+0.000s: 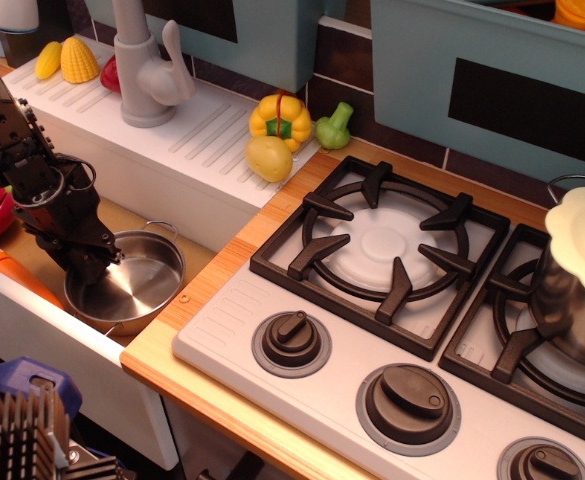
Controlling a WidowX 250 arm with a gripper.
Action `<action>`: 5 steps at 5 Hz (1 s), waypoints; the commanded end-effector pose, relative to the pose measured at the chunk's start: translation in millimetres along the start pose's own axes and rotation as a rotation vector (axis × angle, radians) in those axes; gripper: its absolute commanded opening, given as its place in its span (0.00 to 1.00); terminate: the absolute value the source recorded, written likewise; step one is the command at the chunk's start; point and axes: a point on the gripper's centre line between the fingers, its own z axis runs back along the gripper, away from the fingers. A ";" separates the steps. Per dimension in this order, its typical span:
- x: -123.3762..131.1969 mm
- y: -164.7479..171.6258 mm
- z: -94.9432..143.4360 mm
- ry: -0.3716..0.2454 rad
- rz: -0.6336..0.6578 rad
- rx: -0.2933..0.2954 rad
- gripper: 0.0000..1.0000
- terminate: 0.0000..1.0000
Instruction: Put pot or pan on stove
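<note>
The small shallow steel pot [137, 285] sits in the sink basin at the lower left, slightly tilted, left of the stove [227, 340]. My gripper [90, 270] reaches down from the upper left and its dark fingers are closed on the pot's left rim. The stove is white-grey with black burner grates [382, 245] and dark round knobs [292, 340] along its front edge. Its left burner is bare.
A taller steel pot with a cream lid [572, 290] stands on the right burner. A white tap [142, 70], yellow pepper [280, 118], pale round fruit [269, 158], green vegetable [334, 127] and corn [77, 60] sit on the ledge behind. An orange carrot [2, 265] lies beside the pot.
</note>
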 end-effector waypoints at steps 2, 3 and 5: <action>22.4 7.3 46.8 -0.060 0.004 0.044 0.00 0.00; 24.8 7.0 68.0 -0.090 0.009 0.045 0.00 0.00; 35.9 -2.7 112.9 -0.147 -0.022 -0.010 0.00 0.00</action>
